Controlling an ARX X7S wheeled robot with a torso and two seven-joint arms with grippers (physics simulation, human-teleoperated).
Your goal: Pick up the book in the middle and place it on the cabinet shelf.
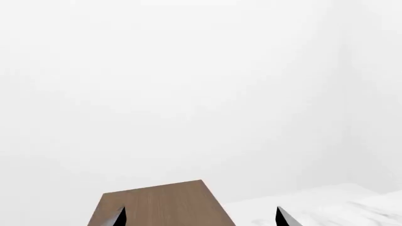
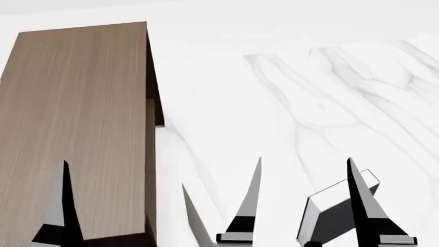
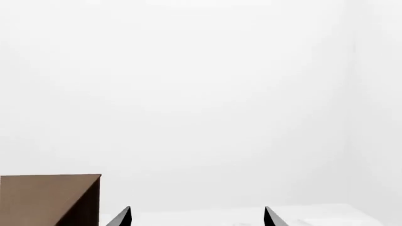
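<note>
The right gripper (image 2: pixel 305 198) has its jaws spread wide, two dark pointed fingers standing up from the lower edge of the head view. The book (image 2: pixel 334 208) shows between and behind them, tilted, its grey cover and white page edges partly covered by the outer finger (image 2: pixel 361 200); whether it touches either finger is not clear. In the right wrist view only the two fingertips (image 3: pixel 124 217) show, far apart, with nothing between them.

The left gripper (image 2: pixel 127 206) also has its jaws spread. One finger overlaps the cabinet shelf (image 2: pixel 75 118) in the head view; the other cannot be made out there. The left wrist view shows the cabinet's flat top (image 1: pixel 160 205) between the two tips.

The cabinet is cut off by the left and lower edges of the head view. To its right the marble-veined bench runs open to the far edge. Pale, plain walls fill both wrist views.
</note>
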